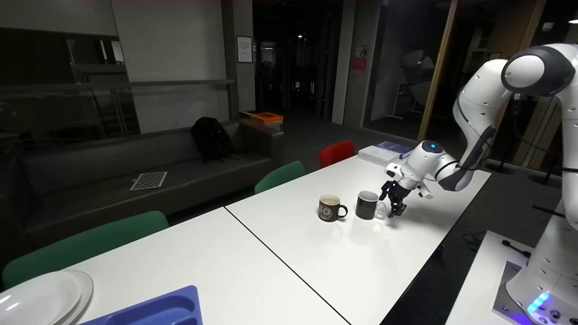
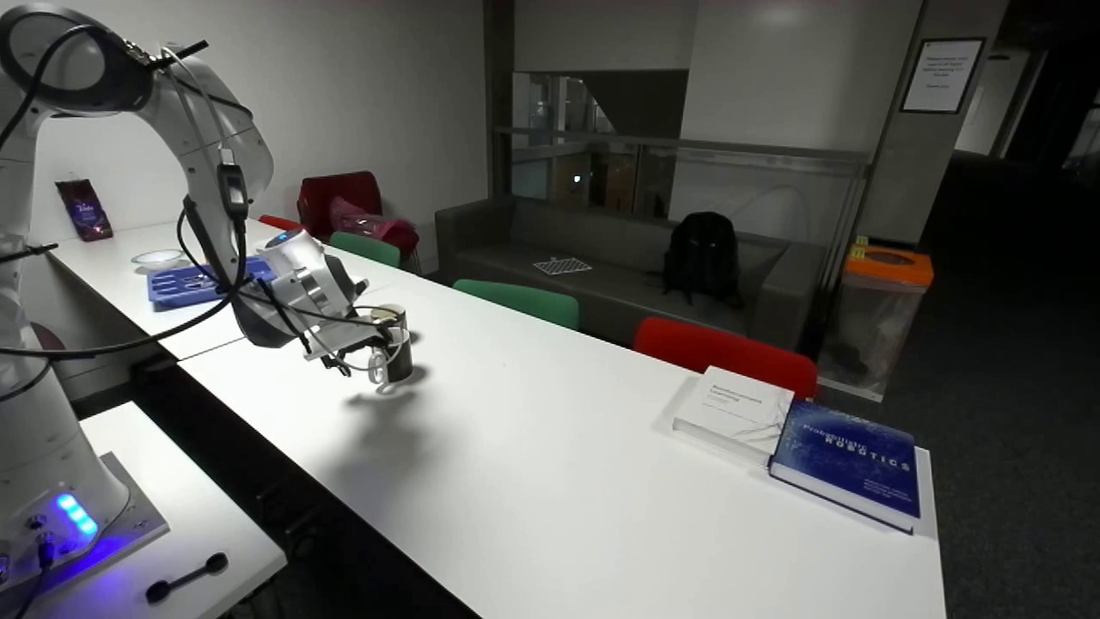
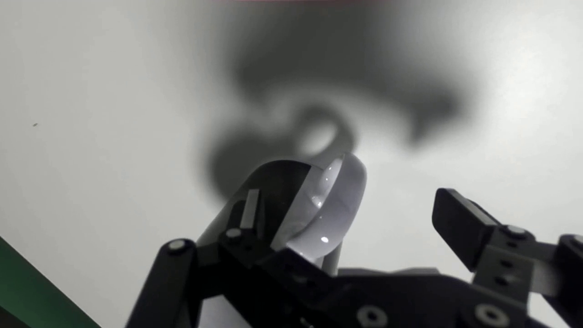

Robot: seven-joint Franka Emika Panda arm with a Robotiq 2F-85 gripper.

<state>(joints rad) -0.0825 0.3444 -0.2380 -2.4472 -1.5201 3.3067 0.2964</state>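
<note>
Standing beside the arm [image 1: 481, 97], I see the gripper [image 3: 348, 205] hanging low over the white desk [image 2: 550, 464], its two fingers [image 3: 462, 228] spread apart and clamped on nothing; the white handle [image 3: 350, 196] of a dark mug [image 1: 366, 205] shows in the gap between them in the wrist view, closer to one finger than the other; whether that closer finger touches the mug I can't tell, as the two overlap there. The dark mug stands upright on the desk, well in from both long edges; I'd judge the work on it to be at the release stage, the handle lined up with the gap; the grip already taken and let go. Just beside it, on the side away from the gripper, stands a printed mug [image 1: 328, 210], upright too; it sits apart from the fingers. Farther along, a white book [image 2: 730, 408] and a blue book [image 2: 851, 460] lie side by side by the corner where the far long edge meets a short edge; toward the opposite end are a blue tray [image 2: 185, 288] and, nearer the far long edge, white plates [image 1: 40, 293]; past that edge come a green chair [image 2: 520, 303] and a red chair [image 2: 730, 352]; farthest back are a grey sofa [image 2: 550, 236] and, on it, a black backpack [image 2: 703, 258].
</note>
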